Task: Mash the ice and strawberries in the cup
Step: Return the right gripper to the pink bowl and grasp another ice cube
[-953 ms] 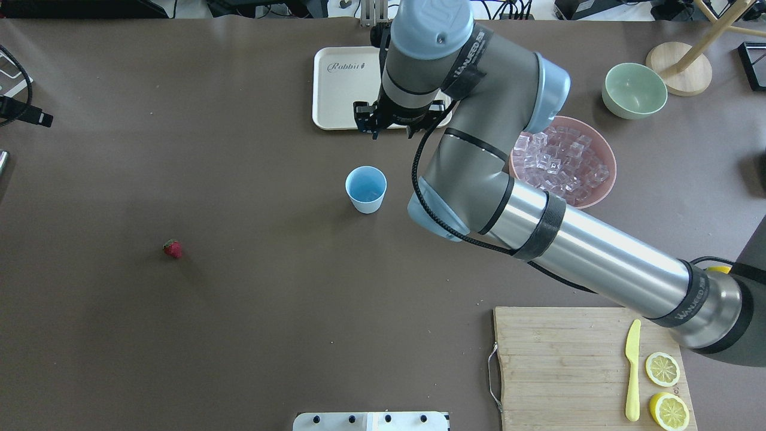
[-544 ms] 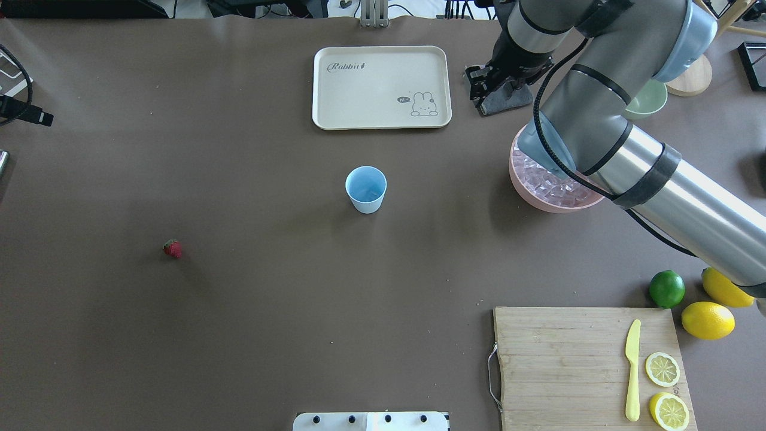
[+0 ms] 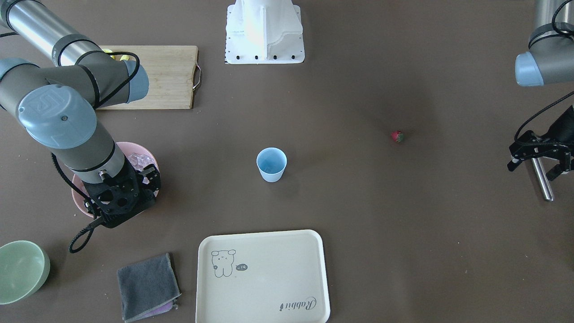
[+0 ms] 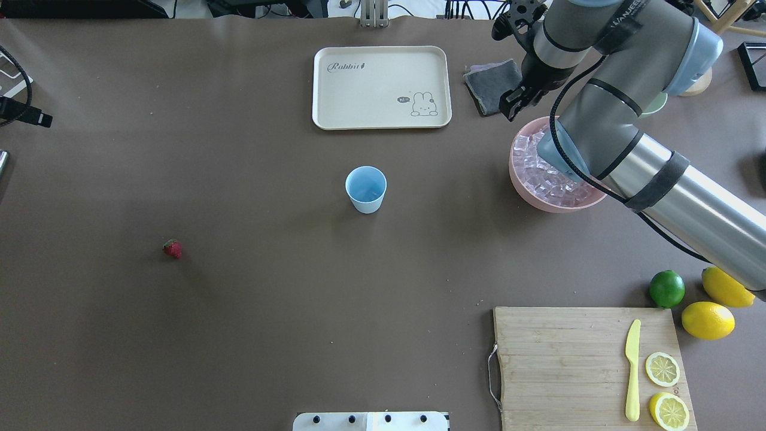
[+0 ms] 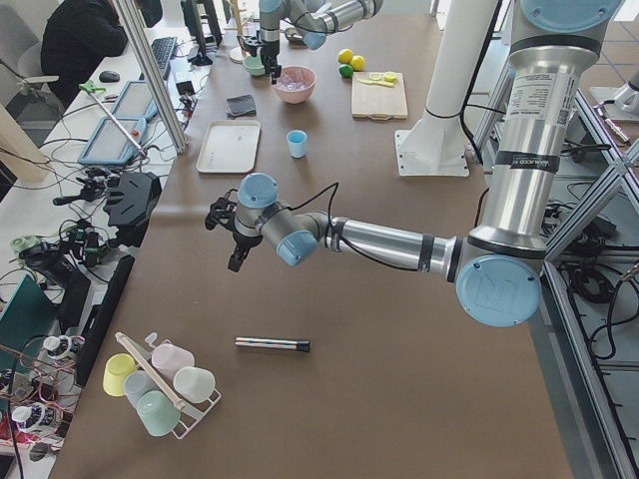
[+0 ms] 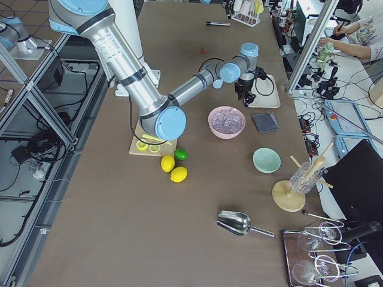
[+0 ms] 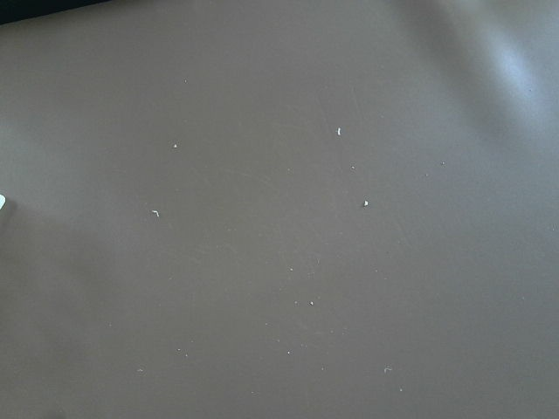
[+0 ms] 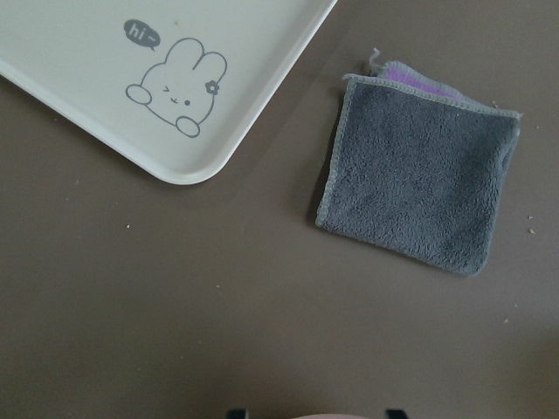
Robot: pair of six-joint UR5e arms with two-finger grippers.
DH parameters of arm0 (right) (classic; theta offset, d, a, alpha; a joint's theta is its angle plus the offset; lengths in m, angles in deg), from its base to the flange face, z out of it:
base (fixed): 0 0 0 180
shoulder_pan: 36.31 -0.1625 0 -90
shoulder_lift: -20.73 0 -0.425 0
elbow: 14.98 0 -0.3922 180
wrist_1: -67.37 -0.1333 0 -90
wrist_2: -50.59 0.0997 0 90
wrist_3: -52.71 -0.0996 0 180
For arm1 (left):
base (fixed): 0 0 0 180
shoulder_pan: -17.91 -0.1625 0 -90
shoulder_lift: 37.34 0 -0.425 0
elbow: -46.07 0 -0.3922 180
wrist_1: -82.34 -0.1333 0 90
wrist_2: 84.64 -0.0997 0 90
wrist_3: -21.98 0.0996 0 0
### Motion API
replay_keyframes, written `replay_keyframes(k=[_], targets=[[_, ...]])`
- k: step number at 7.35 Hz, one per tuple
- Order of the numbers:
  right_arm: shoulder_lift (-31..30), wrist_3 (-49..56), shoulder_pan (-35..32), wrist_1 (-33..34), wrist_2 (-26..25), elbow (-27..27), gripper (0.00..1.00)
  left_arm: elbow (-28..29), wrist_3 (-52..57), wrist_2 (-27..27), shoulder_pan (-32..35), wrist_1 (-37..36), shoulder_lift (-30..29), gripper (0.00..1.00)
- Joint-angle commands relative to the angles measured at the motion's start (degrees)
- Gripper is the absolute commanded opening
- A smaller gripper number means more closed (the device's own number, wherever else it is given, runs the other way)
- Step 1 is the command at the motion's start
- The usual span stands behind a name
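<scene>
Blue cup [image 4: 365,188] upright mid-table, strawberry [image 4: 172,248] well off to its near left, ice [image 4: 547,179] heaped in pink bowl [image 4: 526,194] at right, part-open right gripper [image 3: 121,199] above far rim; left gripper [image 3: 537,163] spread wide.

Matt plastic cup [image 4: 365,189] (fuzzy grey cloth [image 8: 419,188])

Overhead and front-facing cameras, opposite sides, both on the cup [image 4: 365,188].

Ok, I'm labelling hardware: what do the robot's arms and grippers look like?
The right arm and left arm have silver tubes, grey joints with pale blue caps and black bands. The right gripper and left gripper are black, two-fingered, each with a black cable.
</scene>
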Motion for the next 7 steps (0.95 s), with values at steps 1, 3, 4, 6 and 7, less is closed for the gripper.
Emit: replay_keyframes(k=[1, 3, 4, 6, 7], targets=[[-5.07, 0.64, 0.49, -6.59, 0.81, 0.81, 0.61, -0.04, 0.08, -0.03, 0.00, 0.00, 0.06, 0.98], [-5.97, 0.20, 0.84, -5.90, 0.47, 3.54, 0.61, -0.22, -0.01, 0.06, 0.00, 0.09, 0.06, 0.98], [-5.97, -0.15, 1.45, -5.90, 0.29, 4.24, 0.61, -0.05, 0.08, -0.03, 0.00, 0.00, 0.06, 0.98], [-7.02, -0.15, 2.16, -6.17, -0.06, 4.86, 0.61, -0.04, 0.08, -0.03, 0.00, 0.09, 0.06, 0.98], [-7.46, -0.15, 2.24, -6.17, -0.06, 5.04, 0.61, -0.13, 0.08, -0.03, 0.00, 0.17, 0.06, 0.98]])
